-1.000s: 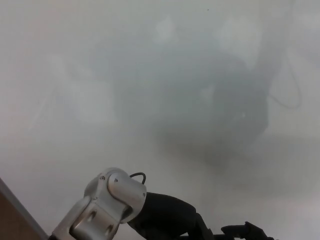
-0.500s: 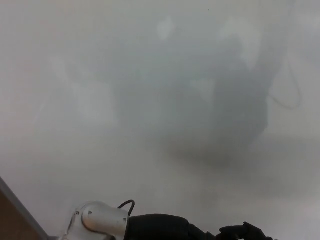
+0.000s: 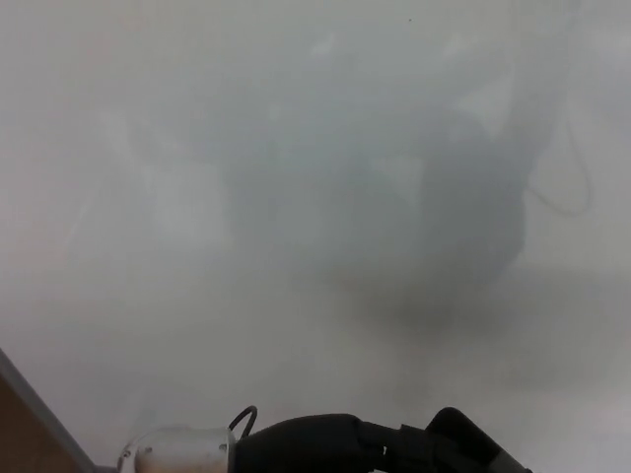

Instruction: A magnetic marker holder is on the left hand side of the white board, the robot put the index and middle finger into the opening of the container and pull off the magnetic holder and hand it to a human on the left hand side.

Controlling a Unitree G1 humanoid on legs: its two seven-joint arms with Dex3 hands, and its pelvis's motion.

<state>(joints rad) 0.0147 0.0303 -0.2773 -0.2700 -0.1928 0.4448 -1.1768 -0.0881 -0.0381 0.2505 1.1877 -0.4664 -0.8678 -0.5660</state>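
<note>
Faced a whiteboard [image 3: 118, 79] that filled almost the whole head view, glossy and hazed with a dim dark reflection [image 3: 463, 227]; found no magnetic marker holder anywhere in the picture, so could not place it beyond the task's word that it sat at the board's left side. Saw only the low margin of the robot: a silvery wrist joint [image 3: 177, 459] with a small cable loop [image 3: 242, 422], a black forearm [image 3: 306, 440] running rightward along the bottom, and the left hand [image 3: 455, 445] cut by the lower border; could not tell whether its fingers were spread, curled or around anything. Saw nothing of the right hand. Noted the board's left edge [image 3: 30, 399] slanting across the bottom left corner, a brown strip [image 3: 12, 439] beyond it. Judged that the holder lay out of frame, likelier left of the hand than right; judged the left hand the nearer one, though pointed away toward picture right; judged the holder's long axis unknowable here.
</note>
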